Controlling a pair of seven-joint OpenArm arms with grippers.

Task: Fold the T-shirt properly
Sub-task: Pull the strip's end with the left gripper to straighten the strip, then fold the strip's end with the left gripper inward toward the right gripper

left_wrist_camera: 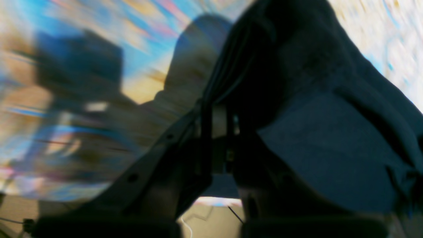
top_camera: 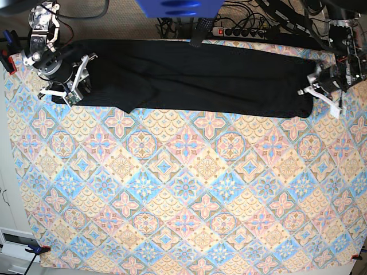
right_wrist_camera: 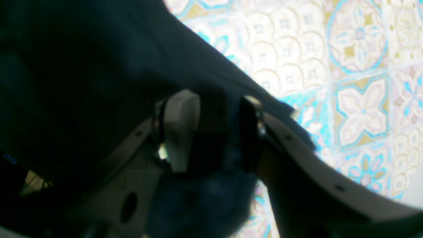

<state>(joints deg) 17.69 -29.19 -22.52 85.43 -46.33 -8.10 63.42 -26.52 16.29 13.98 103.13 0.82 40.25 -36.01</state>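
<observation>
The black T-shirt lies stretched as a long band along the far edge of the patterned table. My right gripper is at the band's left end in the base view. Up close, my right gripper is part open over the T-shirt. My left gripper is at the band's right end. In the blurred left wrist view, my left gripper is shut on a fold of the T-shirt, which drapes over the right finger.
A tablecloth with a blue, pink and cream tile pattern covers the table. Behind the far edge lie a power strip and cables. A blue object hangs at the top middle. A clamp holds the front-left corner.
</observation>
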